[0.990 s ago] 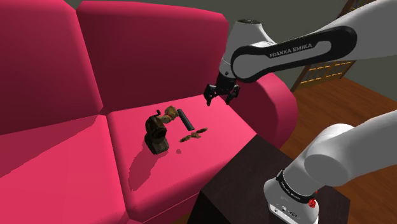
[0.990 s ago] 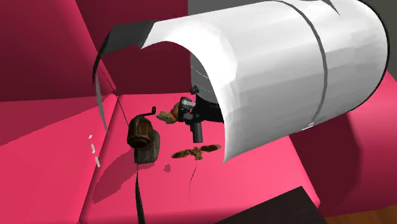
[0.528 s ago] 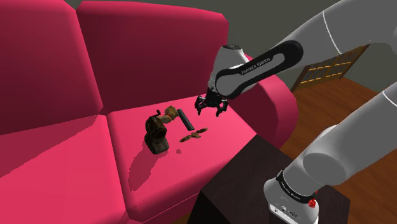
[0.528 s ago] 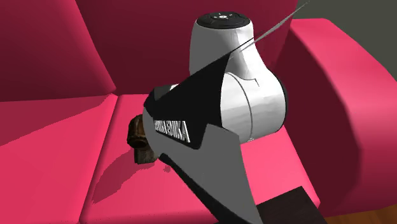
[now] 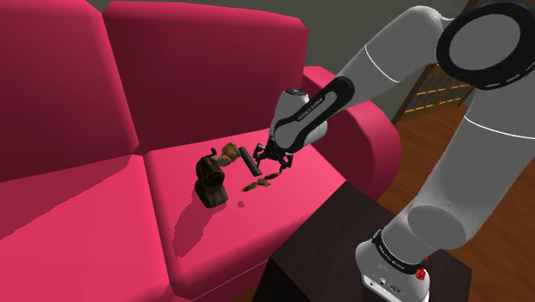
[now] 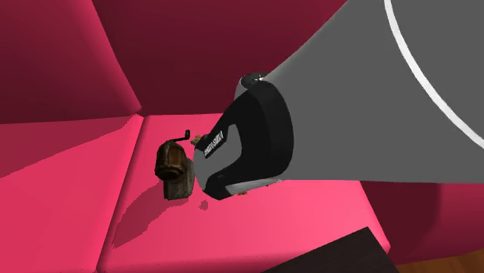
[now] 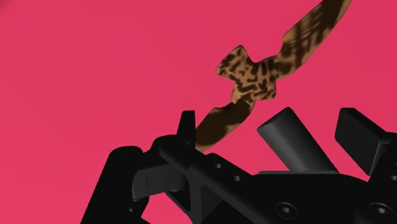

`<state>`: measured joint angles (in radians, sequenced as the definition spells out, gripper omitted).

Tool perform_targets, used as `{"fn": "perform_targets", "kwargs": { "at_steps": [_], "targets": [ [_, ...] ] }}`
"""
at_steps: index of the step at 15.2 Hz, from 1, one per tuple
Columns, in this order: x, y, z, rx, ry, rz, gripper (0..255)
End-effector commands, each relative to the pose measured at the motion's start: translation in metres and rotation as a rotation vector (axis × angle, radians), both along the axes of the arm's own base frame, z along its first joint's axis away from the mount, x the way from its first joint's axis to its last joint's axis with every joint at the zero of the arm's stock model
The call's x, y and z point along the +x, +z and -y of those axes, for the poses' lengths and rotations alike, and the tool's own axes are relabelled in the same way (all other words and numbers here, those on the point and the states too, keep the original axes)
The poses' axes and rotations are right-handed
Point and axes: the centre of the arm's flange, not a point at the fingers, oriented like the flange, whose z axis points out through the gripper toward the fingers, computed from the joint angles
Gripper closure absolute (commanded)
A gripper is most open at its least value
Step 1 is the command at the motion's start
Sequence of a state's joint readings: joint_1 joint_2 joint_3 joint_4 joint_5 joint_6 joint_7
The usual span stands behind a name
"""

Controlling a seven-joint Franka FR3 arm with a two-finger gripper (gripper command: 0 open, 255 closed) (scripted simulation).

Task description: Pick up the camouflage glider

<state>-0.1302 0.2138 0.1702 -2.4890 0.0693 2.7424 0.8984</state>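
1. In the second exterior view the arm [image 6: 248, 147] looms close to the camera. It hides the sofa seat at 3 o'clock of a brown crank grinder [image 6: 172, 164], and the spot where the glider lies is behind it.
2. In the wrist view the glider [image 7: 253, 75], mottled brown and black, lies flat on the pink sofa [image 7: 95, 63] just beyond the jaws. One wing runs off the picture's edge, and the tip of the other is hidden behind the arm's black end.
3. The jaws stand apart and clasp nothing. A dark cylinder [image 7: 294, 141] shows between them, its near end hidden behind the arm's black end. I cannot tell whether it touches either jaw.
4. In the shoulder view the jaws hang low over the seat cushion, with the glider close below them at 7 o'clock. Whether they touch it is too small to tell.
5. In that view the cylinder lies just beside the jaws at 9 o'clock. A small tan lump [image 5: 227, 154], too small to name, sits by the cylinder's far end at 10 o'clock.
6. The grinder sits at 9 o'clock of the glider, near but apart. A tiny dark speck [image 5: 241, 204] lies at 7 o'clock of the glider.
7. The dark stand [image 5: 330, 244] is at 5 o'clock of the glider, off the sofa's front edge. Wooden floor [image 5: 463, 146] shows at 3 o'clock.
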Motion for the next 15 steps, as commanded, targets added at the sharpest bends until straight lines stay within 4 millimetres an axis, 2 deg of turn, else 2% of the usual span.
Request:
{"fn": "perform_targets", "kwargs": {
  "at_steps": [1,2,10,12,13,15],
  "targets": [
    [0.010,-0.026,0.001,0.014,-0.061,-0.004,0],
    [0.014,-0.039,0.001,0.022,-0.090,-0.007,0],
    [0.015,-0.082,0.002,0.023,-0.097,-0.007,0],
    [0.015,-0.082,0.002,0.023,-0.097,-0.007,0],
    [0.014,-0.082,0.002,0.023,-0.097,-0.007,255],
    [0.014,-0.081,0.002,0.023,-0.097,-0.007,255]
  ]
}}
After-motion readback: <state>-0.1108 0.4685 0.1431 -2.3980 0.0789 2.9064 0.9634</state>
